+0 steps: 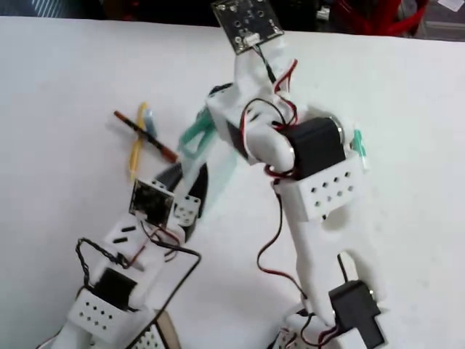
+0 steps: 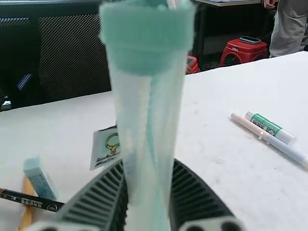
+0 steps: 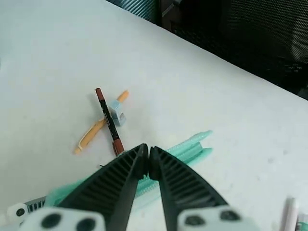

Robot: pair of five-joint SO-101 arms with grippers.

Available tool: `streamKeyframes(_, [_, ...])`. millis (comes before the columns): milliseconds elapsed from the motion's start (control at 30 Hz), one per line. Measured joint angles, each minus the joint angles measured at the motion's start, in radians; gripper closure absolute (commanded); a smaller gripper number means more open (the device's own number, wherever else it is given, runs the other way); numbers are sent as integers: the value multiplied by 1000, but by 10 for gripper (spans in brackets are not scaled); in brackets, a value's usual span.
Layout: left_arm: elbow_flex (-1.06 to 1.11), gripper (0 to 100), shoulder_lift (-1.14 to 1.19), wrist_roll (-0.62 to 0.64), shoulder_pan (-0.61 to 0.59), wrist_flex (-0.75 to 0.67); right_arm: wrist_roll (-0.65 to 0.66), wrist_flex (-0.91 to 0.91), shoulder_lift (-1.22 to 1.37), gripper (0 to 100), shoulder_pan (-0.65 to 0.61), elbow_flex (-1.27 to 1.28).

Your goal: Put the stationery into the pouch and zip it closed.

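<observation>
From above, the left arm's tool (image 1: 187,183) sits low on the white bench (image 1: 65,80), its black fingers set against one end of the teal see-through pouch (image 1: 193,138). The pouch is near the middle of the bench, partly under the white right arm (image 1: 320,182). Just beside it, a dark pencil with reddish ends (image 1: 145,137) lies crossed over a yellow-orange pen (image 1: 136,149). A green-labelled glue stick pokes out on the far side of the right arm.

In the left wrist view, the tool's two ribbed fingers are closed tight on the pouch, which runs straight out from between them. A pale blue eraser (image 2: 41,178) lies next to the crossed pencil and pen. A small white printed packet (image 2: 108,147) is near the pouch, and a slim white pen (image 2: 269,140) lies against the glue stick, well apart from the rest.

In the right wrist view, the right tool (image 3: 148,151) has its tips drawn almost together over the pouch's long edge. I can't tell whether they pinch anything.
</observation>
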Motion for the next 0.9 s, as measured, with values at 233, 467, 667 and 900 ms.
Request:
streamKeyframes(233, [0,974,0,-3,0,2,2,14,2,872,-5,28])
streamKeyframes(467, [0,974,0,-5,-3,2,2,109,2,888,-58,20])
streamKeyframes(667, [0,973,0,-5,-6,2,-6,117,2,899,-110,-5])
streamKeyframes(900, [0,973,0,-11,17,2,-75,117,2,899,-124,-25])
